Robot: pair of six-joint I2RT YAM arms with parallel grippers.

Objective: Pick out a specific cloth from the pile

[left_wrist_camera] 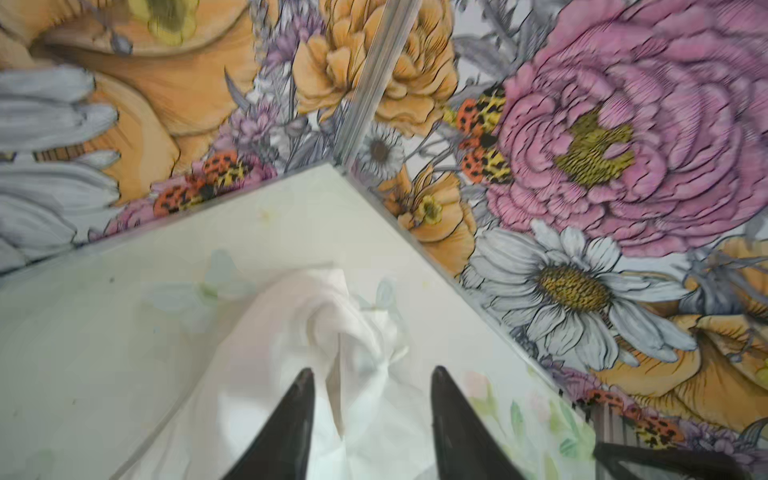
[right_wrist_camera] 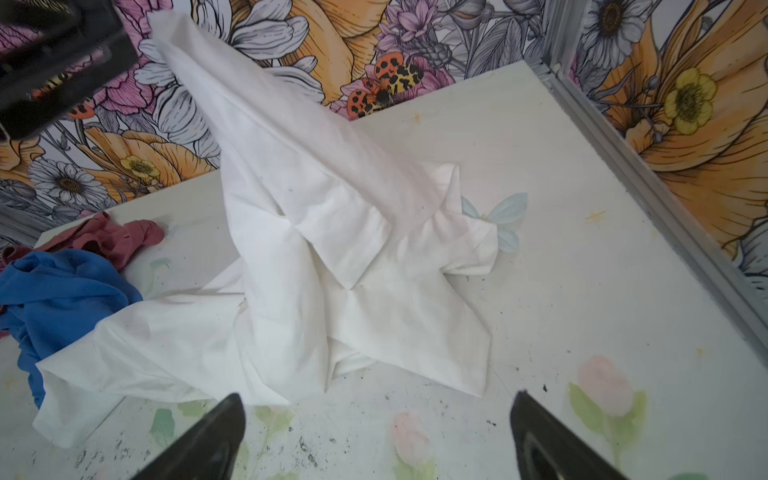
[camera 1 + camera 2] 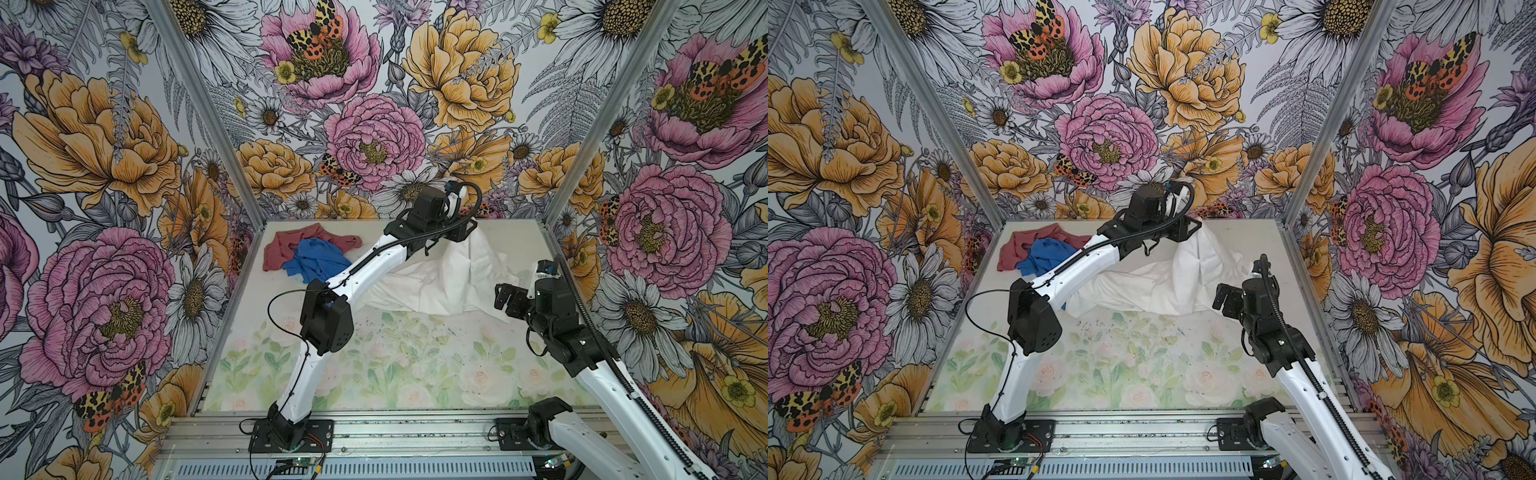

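Left gripper: jaws spread, with a peak of the cloth standing between and just beyond the fingertips; the fingers seem clear of the fabric, though the wrist view is too blurred to rule out a light touch.
Right gripper: jaws spread wide, nothing between them, hovering over bare table just short of the cloth's near edge.
Cloth: white sheet in a tented heap, its peak right at the left gripper and its skirt spread on the table below; seen in both top views under the left wrist.
Pile: red cloth and blue cloth well off to the left gripper's own left side; one trailing corner of the white sheet lies against the blue one.
Step in hand: judged to be the release of the cloth away from the pile.
Doing it well: open the left jaws fully before moving, then lift straight up so no fold drags along.
Check: make sure the peak slumps free and nothing hangs from a finger.
Risk: the trailing corner touching the blue cloth means separation is not clean; a sideways retreat toward the pile could pull it back.
Right arm: best kept still and clear, or used to tug the sheet's near edge away from the blue cloth.
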